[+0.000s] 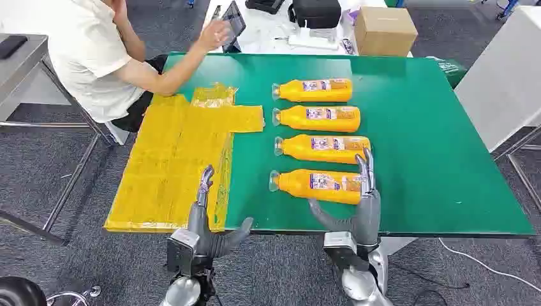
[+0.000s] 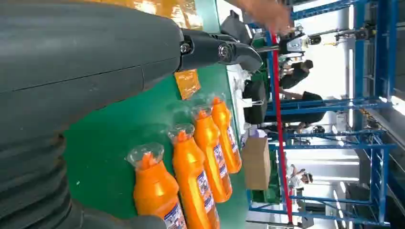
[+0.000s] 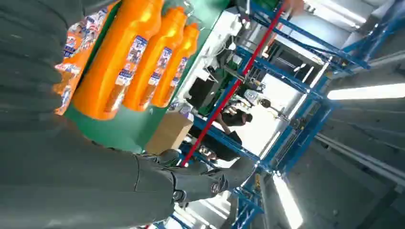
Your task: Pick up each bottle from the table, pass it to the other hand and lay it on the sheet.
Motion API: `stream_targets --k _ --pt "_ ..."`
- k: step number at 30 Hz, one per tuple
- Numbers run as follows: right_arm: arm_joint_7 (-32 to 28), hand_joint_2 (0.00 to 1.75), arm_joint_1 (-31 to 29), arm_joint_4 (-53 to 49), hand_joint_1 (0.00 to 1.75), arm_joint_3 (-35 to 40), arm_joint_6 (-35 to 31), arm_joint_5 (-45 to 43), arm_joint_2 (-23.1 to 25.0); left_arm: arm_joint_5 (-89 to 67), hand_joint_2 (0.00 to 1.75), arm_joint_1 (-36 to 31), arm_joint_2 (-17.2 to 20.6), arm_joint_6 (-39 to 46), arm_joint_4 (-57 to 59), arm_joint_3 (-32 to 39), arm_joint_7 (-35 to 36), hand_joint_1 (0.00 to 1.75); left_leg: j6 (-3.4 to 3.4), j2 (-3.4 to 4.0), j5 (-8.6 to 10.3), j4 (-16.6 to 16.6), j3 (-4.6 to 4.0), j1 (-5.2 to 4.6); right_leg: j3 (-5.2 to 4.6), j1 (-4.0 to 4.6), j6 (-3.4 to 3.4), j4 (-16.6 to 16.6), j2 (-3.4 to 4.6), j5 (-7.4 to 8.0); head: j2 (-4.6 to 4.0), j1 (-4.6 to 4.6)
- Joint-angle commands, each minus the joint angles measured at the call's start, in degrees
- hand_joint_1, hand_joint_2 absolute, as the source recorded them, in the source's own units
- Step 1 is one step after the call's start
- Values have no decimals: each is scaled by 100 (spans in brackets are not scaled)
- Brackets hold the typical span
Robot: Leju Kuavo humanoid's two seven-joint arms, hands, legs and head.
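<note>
Four orange plastic bottles lie in a column on the green surface [image 1: 421, 127], none yet on the yellow plastic sheet [image 1: 172, 159]. The right hand [image 1: 360, 204] stands open, fingers up, right at the base end of the nearest orange bottle [image 1: 319, 185], holding nothing. The left hand [image 1: 207, 220] waits open over the sheet's near edge. First pickup looks pending: the right hand must close round that bottle.

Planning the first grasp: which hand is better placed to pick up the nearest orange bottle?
Right. The right hand is open beside the nearest orange plastic bottle; the left hand is over the yellow sheet, away from the bottles.
</note>
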Motion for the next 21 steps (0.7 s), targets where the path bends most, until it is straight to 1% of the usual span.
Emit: stream_targets --k 1,2,3,4,6,7,8,9,10,11,12,14,16,18,19,20,21 --pt "6 175 -70 501 0 -396 -37 355 174 -177 175 -50 170 126 125 -168 57 0 4 3 -1 -6 12 1 12 3 -10 -7 -2 -1 0 2" --pt "6 175 -125 808 0 -578 -37 625 232 -357 175 -67 178 219 216 -196 133 0 6 6 -4 -10 26 3 26 7 -19 -12 -3 -3 0 0" --pt "6 175 -153 1019 0 -826 -37 1005 322 -519 175 -70 194 299 260 -222 178 0 5 3 -2 -9 19 1 20 5 -13 -10 -3 -1 0 0" --pt "105 175 -208 1294 0 -1125 -37 1585 372 -644 175 -63 208 317 310 -228 220 0 4 6 -1 -10 20 4 20 7 -12 -13 0 2 0 0" --pt "186 175 -270 1514 0 -1363 -37 1858 325 -713 175 -75 233 266 361 -231 253 0 5 3 0 -14 27 3 28 6 -14 -17 -3 1 0 0" --pt "288 175 -314 1649 0 -1333 -37 1889 226 -725 175 -53 226 242 346 -208 263 0 5 2 0 -11 22 4 24 7 -12 -15 -5 2 0 0" --pt "611 175 -334 1757 0 -1347 -37 2247 142 -729 175 -42 213 221 331 -185 273 0 11 6 -3 -21 47 7 50 14 -27 -28 -7 1 0 -2" --pt "879 175 -368 1891 0 -1239 -37 2325 5 -721 175 -27 185 210 313 -143 292 0 6 4 -1 -12 24 2 26 5 -11 -16 -2 1 0 0" --pt "1176 175 -382 1983 0 -1060 -37 2366 -170 -685 175 -15 149 249 299 -66 360 0 9 9 -4 -14 34 3 36 9 -17 -20 0 1 0 -2" --pt "1312 175 -362 1965 0 -1075 -37 2433 -218 -524 175 5 89 223 289 32 456 0 9 8 -3 -10 25 2 28 7 -13 -17 0 2 0 0" --pt "1374 175 -355 1985 0 -1081 -37 2466 -228 -469 175 7 75 217 286 60 485 0 12 7 -4 -14 35 2 40 8 -17 -22 -3 1 0 0" --pt "1515 175 -362 2046 0 -1063 -37 2517 -256 -483 175 -7 51 316 321 91 506 0 8 5 -3 -8 22 0 26 4 -12 -13 -2 -1 0 2" --pt "1850 175 -427 2124 0 -1134 -37 2962 -282 -475 175 -27 13 423 349 136 537 0 6 8 -4 -8 21 1 24 4 -14 -12 1 -1 0 2" --pt "1946 175 -534 2195 0 -1226 -37 3303 -281 -452 175 -51 -3 428 340 136 536 0 8 10 -7 -12 34 1 35 7 -22 -15 0 -3 0 0" --pt "1961 175 -590 2195 0 -1306 -37 3494 -259 -451 175 -73 -11 430 340 125 528 0 6 6 -3 -6 17 -1 18 3 -14 -9 -1 -1 0 0" --pt "1978 175 -655 2223 0 -1359 -37 3681 -248 -456 175 -80 -25 428 328 109 522 0 8 11 -5 -8 28 1 28 7 -21 -12 2 -2 0 0" --pt "2043 175 -802 2466 0 -1234 -37 3717 -312 -446 175 -99 -29 391 337 72 519 0 6 10 -3 -5 16 -1 15 3 -14 -6 3 0 0 -2"
